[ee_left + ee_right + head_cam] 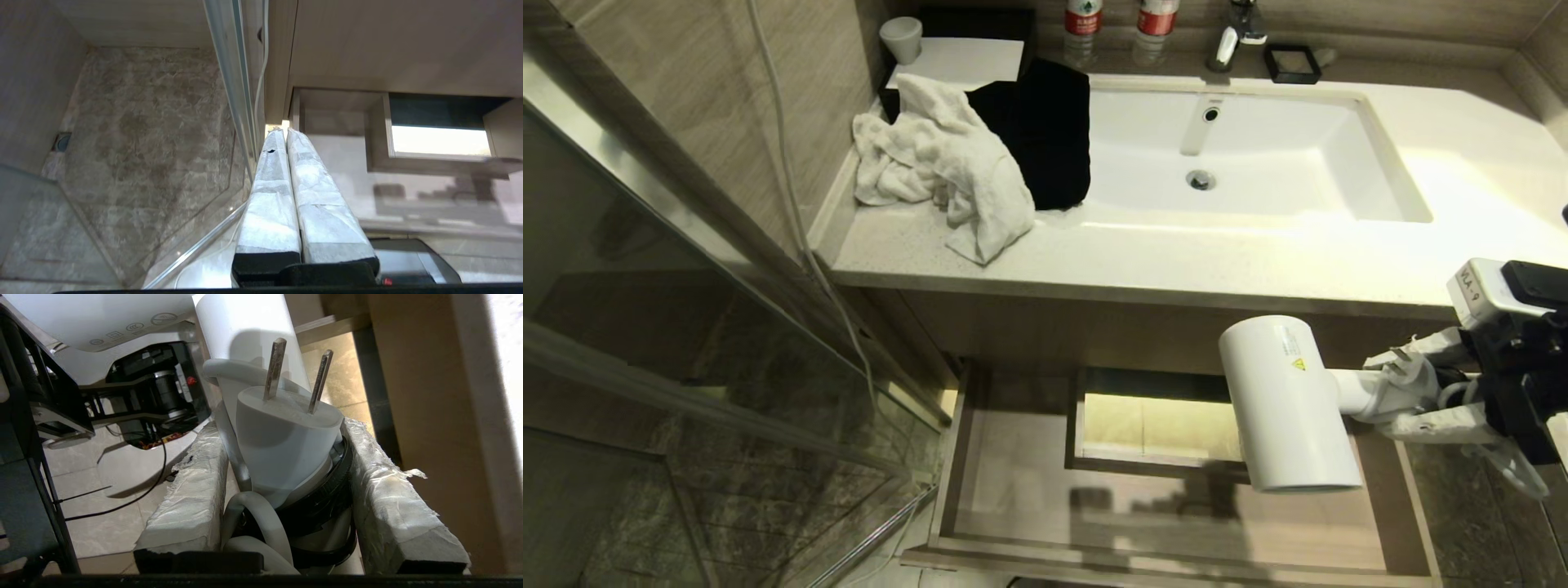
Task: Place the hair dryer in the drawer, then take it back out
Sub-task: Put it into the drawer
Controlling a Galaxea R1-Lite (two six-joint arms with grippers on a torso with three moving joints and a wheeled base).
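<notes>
Below the vanity surface (1143, 261), right gripper (1413, 396) reaches leftward, clamping the dryer (1286, 404) handle; barrel points down over the open drawer (1013, 482).

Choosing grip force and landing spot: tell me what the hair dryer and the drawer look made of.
Hair dryer: looks like smooth white plastic, slightly glossy, with a soft sheen and a printed warning label. Drawer: pale wood-grain board, probably laminate; its satin floor mirrors faint shadows.

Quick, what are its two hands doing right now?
Left gripper: shut, empty.
Right gripper: shut on the hair dryer, held above the open drawer.
</notes>
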